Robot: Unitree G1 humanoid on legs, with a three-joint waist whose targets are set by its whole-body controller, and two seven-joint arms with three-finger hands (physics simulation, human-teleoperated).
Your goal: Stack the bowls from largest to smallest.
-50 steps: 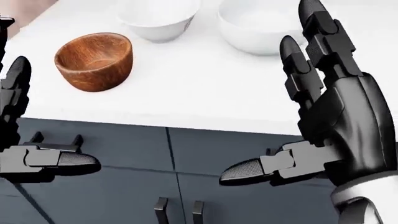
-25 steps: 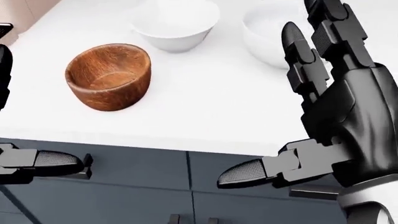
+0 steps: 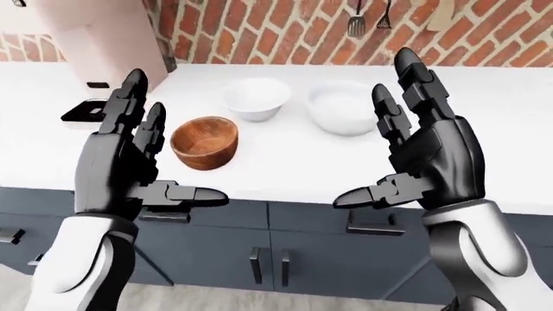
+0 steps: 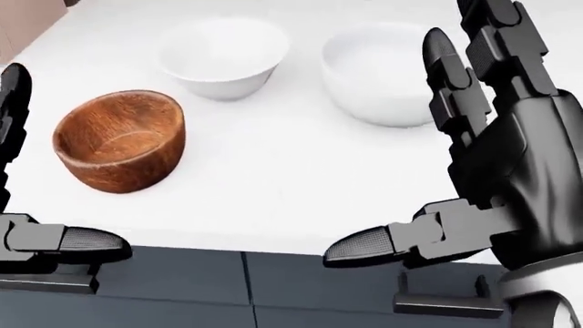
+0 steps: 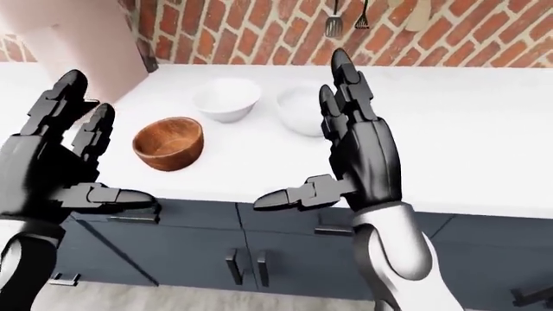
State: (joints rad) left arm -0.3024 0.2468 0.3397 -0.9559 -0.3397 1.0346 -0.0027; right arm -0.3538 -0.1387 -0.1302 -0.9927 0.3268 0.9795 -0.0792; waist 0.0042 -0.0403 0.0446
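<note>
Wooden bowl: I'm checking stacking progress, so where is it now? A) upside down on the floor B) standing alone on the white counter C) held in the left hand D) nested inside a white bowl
B: the wooden bowl stands upright, alone on the counter, apart from both open hands.

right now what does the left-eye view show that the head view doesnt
Only the left-eye view shows the brick wall with hanging utensils, the pink appliance, the whole left hand and the lower cabinet doors.

Only the head view shows a closer look down into the wooden bowl.

Both show the wooden bowl, two white bowls unstacked on the white counter, and the open right hand held above the counter edge.
</note>
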